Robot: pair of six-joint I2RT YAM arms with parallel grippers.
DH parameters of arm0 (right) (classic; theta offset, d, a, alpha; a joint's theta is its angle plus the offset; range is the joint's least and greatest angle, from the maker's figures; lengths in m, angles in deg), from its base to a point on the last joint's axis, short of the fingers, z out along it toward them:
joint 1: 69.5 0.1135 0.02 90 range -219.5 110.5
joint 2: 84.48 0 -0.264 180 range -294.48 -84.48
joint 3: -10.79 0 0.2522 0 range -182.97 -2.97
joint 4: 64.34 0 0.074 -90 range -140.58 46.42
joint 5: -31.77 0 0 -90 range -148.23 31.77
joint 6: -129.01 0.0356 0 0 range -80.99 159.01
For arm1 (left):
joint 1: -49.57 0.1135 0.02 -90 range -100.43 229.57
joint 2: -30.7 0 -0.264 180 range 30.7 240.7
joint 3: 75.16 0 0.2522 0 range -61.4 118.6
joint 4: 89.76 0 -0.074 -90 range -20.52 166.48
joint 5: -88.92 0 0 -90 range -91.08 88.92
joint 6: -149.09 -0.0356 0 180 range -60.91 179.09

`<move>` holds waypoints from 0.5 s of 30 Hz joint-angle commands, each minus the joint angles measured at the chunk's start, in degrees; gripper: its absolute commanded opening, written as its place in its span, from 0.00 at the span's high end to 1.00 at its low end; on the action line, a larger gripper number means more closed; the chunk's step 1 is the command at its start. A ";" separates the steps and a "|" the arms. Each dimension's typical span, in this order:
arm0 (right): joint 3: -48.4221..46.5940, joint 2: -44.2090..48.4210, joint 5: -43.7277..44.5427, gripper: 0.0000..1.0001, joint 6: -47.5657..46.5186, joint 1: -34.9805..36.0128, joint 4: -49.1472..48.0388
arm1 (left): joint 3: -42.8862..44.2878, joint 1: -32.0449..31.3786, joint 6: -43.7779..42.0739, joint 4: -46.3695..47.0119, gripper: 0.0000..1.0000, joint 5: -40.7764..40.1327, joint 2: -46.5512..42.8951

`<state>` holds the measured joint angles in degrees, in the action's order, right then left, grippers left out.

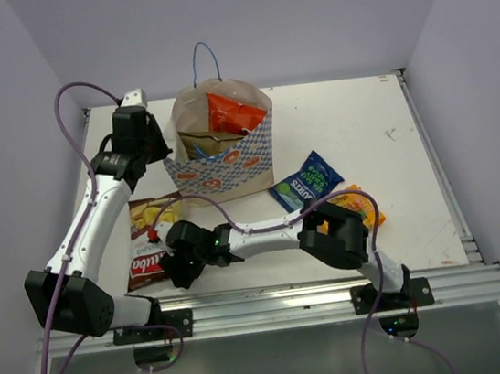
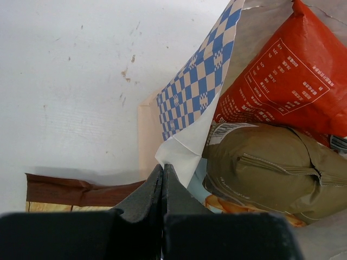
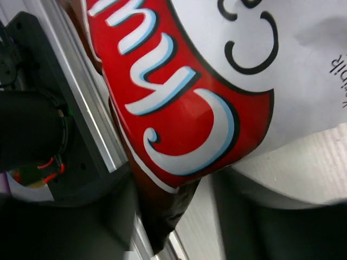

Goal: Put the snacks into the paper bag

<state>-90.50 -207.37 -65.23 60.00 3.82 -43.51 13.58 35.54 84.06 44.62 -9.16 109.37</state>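
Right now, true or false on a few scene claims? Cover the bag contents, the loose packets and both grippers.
1. The red chip bag is inside the paper bag. True.
2. The dark blue packet is in the paper bag too. False: it lies on the table, right of the bag.
3. The right gripper is at the Chulo bag. True.
4. The left gripper hovers over the orange packet. False: it is at the paper bag's left rim, fingers together.
5. The right arm partly hides the orange packet. True.
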 commanded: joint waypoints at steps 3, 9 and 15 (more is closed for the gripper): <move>-3.18 0.37 4.44 0.80 1.33 0.42 1.01 | -2.12 -0.57 0.69 -0.75 1.00 1.83 -2.03; 1.64 8.45 9.46 1.00 -2.18 0.42 4.62 | -2.73 -0.66 0.96 0.30 1.00 3.07 -2.38; 1.92 19.95 17.01 1.00 -5.52 1.56 16.55 | -3.08 -0.66 1.04 0.57 1.00 3.24 -3.44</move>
<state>-87.96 -198.19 -54.79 57.12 4.45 -32.58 11.75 35.46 84.23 45.63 -7.23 107.47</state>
